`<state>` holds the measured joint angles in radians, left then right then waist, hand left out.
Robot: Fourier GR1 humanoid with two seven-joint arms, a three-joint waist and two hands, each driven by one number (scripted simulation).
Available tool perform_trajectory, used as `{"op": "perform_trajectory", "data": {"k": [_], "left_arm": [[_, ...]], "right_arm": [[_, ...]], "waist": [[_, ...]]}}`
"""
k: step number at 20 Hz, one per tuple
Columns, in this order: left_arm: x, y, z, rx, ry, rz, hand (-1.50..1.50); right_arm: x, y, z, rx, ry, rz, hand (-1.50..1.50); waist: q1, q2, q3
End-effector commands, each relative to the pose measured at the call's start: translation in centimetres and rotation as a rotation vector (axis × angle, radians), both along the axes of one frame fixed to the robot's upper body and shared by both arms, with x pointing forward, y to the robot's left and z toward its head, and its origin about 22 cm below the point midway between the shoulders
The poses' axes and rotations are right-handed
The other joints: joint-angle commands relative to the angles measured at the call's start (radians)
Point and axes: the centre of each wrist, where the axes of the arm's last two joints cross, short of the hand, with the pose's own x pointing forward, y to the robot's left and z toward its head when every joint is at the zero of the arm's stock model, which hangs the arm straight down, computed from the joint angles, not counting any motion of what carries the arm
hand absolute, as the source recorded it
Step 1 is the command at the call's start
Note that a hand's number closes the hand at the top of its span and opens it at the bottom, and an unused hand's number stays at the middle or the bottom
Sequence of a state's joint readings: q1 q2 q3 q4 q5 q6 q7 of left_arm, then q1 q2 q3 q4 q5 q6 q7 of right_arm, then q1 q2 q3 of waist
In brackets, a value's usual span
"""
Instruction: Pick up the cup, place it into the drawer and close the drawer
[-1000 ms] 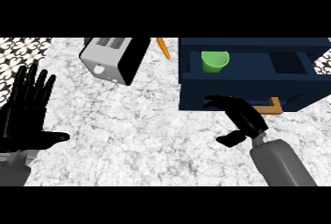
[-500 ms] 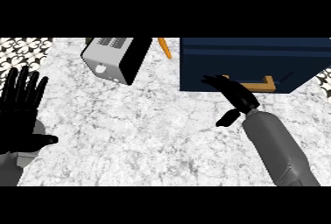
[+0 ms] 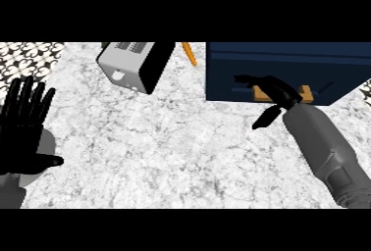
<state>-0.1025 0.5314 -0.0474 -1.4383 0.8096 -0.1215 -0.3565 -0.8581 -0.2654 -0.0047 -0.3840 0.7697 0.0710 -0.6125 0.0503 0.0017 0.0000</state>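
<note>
Overlapping the drawer handle [image 3: 308,92], right hand [image 3: 275,90]

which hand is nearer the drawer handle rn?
Right. The right hand lies over the wooden handle on the blue drawer front. The left hand rests open at the view's left edge, far across the counter.

Obstacles: toaster [image 3: 134,66] far left; drawer [image 3: 290,63] far right.
Free room: counter [image 3: 167,147] centre and near side.
</note>
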Motion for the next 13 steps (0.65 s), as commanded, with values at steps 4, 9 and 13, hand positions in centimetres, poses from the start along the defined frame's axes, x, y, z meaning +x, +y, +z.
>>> {"op": "perform_trajectory", "data": {"k": [4, 9, 13], "left_arm": [[0.0, -0.3, 0.2, 0.022, -0.017, -0.016, -1.5], [-0.1, -1.5, -1.6, 0.007, -0.01, -0.032, -1.5], [0.8, -0.3, 0.4, 0.027, -0.027, -0.029, -1.5]], "right_arm": [[1.3, -2.8, 2.2, -0.041, 0.015, -0.128, -1.5], [1.5, -4.2, 3.1, -0.039, 0.014, -0.139, -1.5], [1.2, -5.3, 3.0, -0.021, 0.012, -0.129, -1.5]], "waist": [[0.038, 0.03, 0.004], [0.05, 0.04, 0.003], [0.041, 0.038, 0.004]]}}
